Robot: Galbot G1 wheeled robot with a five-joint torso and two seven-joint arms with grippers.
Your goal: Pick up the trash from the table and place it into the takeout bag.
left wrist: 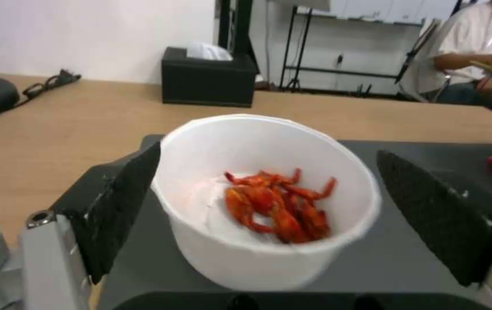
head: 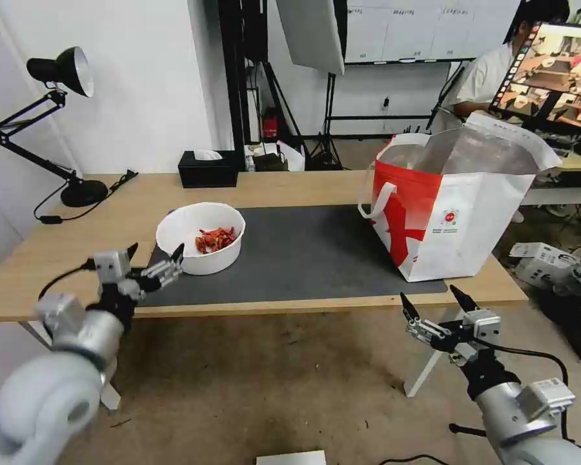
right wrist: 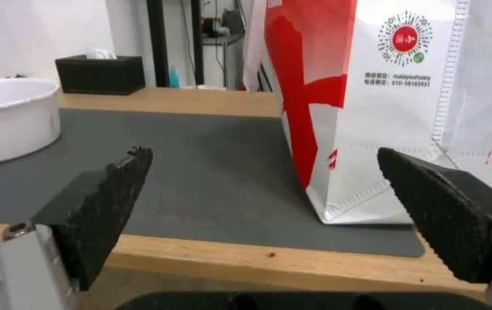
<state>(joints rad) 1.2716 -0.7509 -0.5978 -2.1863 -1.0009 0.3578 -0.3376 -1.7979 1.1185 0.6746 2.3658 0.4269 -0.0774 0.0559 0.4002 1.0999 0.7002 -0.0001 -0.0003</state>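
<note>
A white round bowl of red shell scraps [head: 201, 246] is seen standing on the left part of the large dark grey rectangular mat [head: 303, 255] that covers the long light-wood worktop [head: 142, 200]. The left end effector [head: 153, 254] is held open just in front of the bowl, near its rim, gripping nothing. The boxy red-and-white takeout bag with silver foil lining [head: 455, 213] is set upright on the mat's right end. The right end effector [head: 436, 307] is held open and empty just in front of the worktop's front edge, before the bag.
</note>
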